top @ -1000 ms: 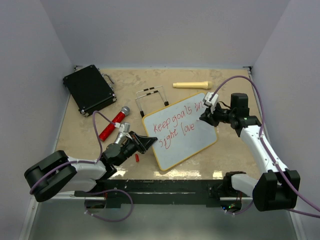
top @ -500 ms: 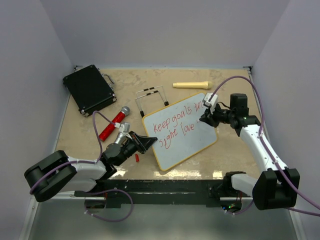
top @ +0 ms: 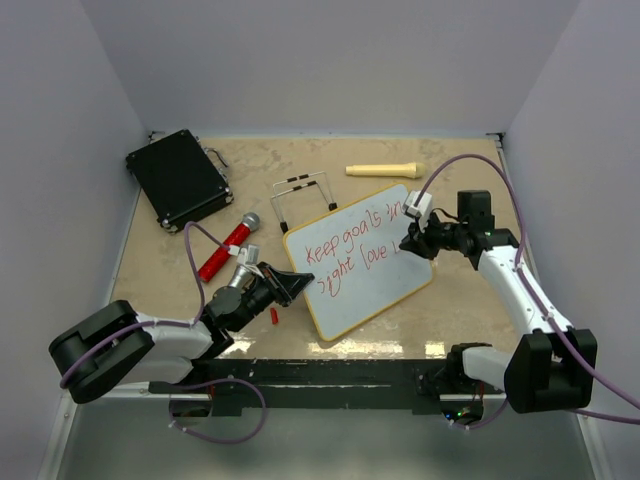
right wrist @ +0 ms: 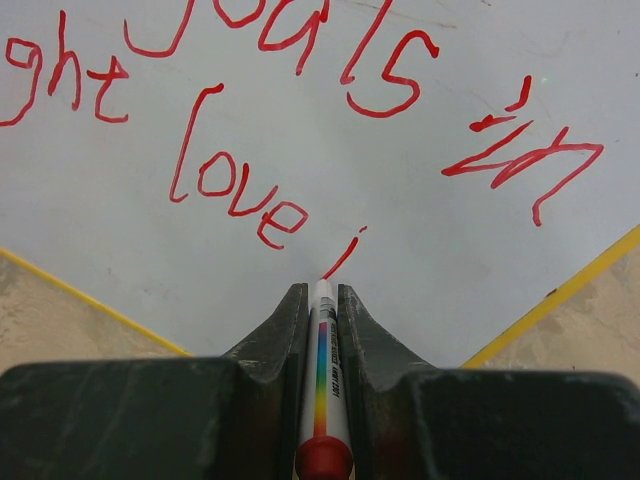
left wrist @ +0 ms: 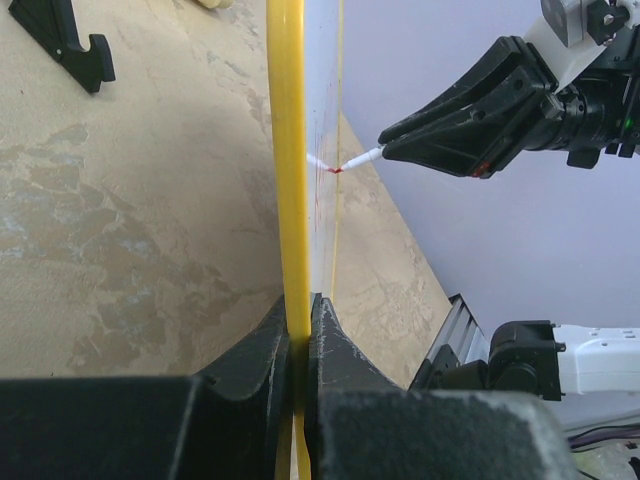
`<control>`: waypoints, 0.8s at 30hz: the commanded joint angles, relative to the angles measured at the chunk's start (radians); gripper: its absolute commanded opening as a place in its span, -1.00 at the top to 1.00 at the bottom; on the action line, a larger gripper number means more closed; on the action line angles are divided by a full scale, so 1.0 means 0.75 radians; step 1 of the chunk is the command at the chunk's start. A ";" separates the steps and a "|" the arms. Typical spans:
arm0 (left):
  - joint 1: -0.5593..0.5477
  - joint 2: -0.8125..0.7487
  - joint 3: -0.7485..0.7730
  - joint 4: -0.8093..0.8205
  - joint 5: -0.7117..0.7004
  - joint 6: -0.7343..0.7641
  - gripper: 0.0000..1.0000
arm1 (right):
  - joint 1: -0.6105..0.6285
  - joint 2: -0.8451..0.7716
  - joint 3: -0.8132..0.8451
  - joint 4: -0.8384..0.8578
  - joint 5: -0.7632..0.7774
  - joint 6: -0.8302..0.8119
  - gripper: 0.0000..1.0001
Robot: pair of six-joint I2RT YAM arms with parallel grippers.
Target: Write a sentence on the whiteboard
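The whiteboard (top: pixel 372 290) is held askew above the counter (top: pixel 460 175), right of centre, and the sentence (top: pixel 352 250) runs across it in red on two lines: "Keep goals in" above, "sight love" below. The left claw (left wrist: pixel 300 312) is clamped on the board's yellow near-left edge, while the right claw (right wrist: pixel 321 296) is pinched tight around a marker (right wrist: pixel 322 360) whose tip touches the board at a short slanted stroke (right wrist: pixel 342 252) just after "love". I judge the writing mostly done but unfinished — another letter or word seems to be forming.
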 commanded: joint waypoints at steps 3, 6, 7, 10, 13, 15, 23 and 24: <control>-0.005 0.024 0.015 0.086 0.060 0.087 1.00 | 0.001 -0.050 0.023 0.136 -0.007 0.087 1.00; -0.003 0.026 0.015 0.088 0.064 0.087 1.00 | 0.001 -0.048 0.029 0.163 -0.005 0.112 1.00; -0.003 0.026 0.015 0.088 0.062 0.087 1.00 | 0.001 -0.050 0.029 0.173 -0.003 0.118 1.00; -0.003 0.028 0.015 0.093 0.064 0.085 1.00 | 0.001 -0.058 0.023 0.202 0.013 0.144 1.00; -0.005 0.028 0.013 0.093 0.064 0.085 1.00 | 0.001 -0.075 0.012 0.230 0.052 0.169 1.00; -0.005 0.030 0.015 0.095 0.064 0.085 1.00 | 0.001 -0.081 0.006 0.245 0.069 0.183 1.00; -0.003 0.028 0.011 0.099 0.062 0.085 1.00 | 0.001 -0.064 0.012 0.190 0.087 0.151 1.00; -0.005 0.026 0.009 0.099 0.060 0.085 1.00 | 0.001 -0.050 0.014 0.169 0.085 0.134 1.00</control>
